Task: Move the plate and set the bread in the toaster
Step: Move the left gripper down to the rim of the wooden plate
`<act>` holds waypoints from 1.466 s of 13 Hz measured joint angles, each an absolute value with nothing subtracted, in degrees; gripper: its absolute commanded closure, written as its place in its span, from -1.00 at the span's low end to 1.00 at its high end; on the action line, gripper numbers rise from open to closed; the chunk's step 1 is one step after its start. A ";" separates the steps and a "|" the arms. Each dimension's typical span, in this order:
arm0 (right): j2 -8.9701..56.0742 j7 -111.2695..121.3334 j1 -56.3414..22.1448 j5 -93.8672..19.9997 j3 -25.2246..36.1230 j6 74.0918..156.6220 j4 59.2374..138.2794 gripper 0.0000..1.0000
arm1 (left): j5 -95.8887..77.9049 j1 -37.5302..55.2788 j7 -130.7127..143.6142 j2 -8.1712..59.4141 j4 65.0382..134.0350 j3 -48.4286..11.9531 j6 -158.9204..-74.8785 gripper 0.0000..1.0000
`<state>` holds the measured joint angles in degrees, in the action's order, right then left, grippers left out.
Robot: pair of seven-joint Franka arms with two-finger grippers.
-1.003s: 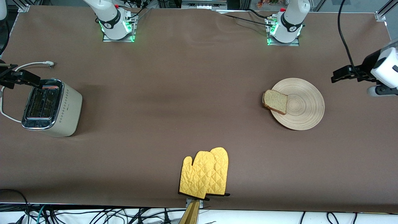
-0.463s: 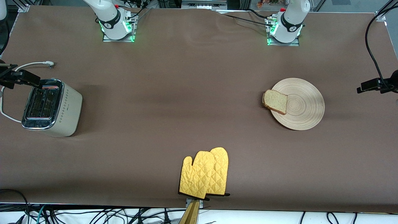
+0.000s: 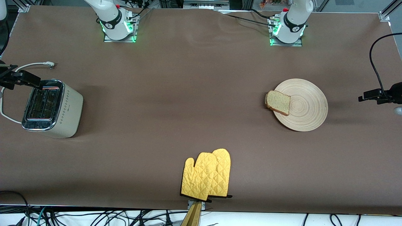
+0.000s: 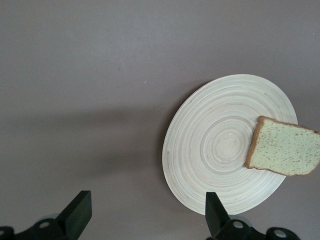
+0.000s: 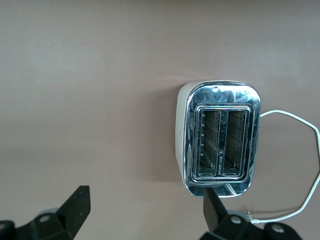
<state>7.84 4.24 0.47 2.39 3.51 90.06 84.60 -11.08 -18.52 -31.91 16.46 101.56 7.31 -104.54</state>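
The pale wooden plate (image 3: 309, 106) lies toward the left arm's end of the table. The bread (image 3: 278, 102) rests on its rim, on the side toward the toaster, and overhangs the edge. The cream toaster (image 3: 51, 108) with its chrome top stands at the right arm's end, both slots empty. My left gripper (image 3: 366, 96) hangs open over bare table just off the plate's outer side. In the left wrist view the plate (image 4: 210, 145) and bread (image 4: 285, 152) lie ahead of the open left gripper (image 4: 147, 207). My right gripper (image 3: 23, 77) is open above the toaster's end nearest the arm bases; the toaster (image 5: 220, 137) shows ahead of the right gripper (image 5: 145, 205).
A pair of yellow oven mitts (image 3: 207, 175) lies at the table edge nearest the front camera, midway along it. The toaster's white cord (image 3: 31, 66) loops on the table beside the toaster, toward the arm bases. A black cable (image 3: 375, 62) hangs by the left gripper.
The left gripper has drawn away from the plate toward its end of the table, and most of its wrist has left the front view. The right arm, plate, bread and toaster have not moved.
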 measured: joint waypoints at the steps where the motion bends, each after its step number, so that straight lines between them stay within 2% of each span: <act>1: 7.84 4.24 0.47 2.39 3.52 90.06 84.60 -1.00 | -12.79 -19.90 -34.33 17.94 101.66 7.33 -104.84 -1.00; 9: 7.85 4.24 0.47 2.39 3.54 90.06 84.59 -1.00 | -27.75 -23.20 -52.86 28.85 101.54 8.15 -104.28 -1.00; 19: 7.87 4.24 0.67 2.39 4.14 90.06 84.59 -1.00 | -35.99 -23.99 -65.86 36.66 101.66 9.14 -100.42 -1.00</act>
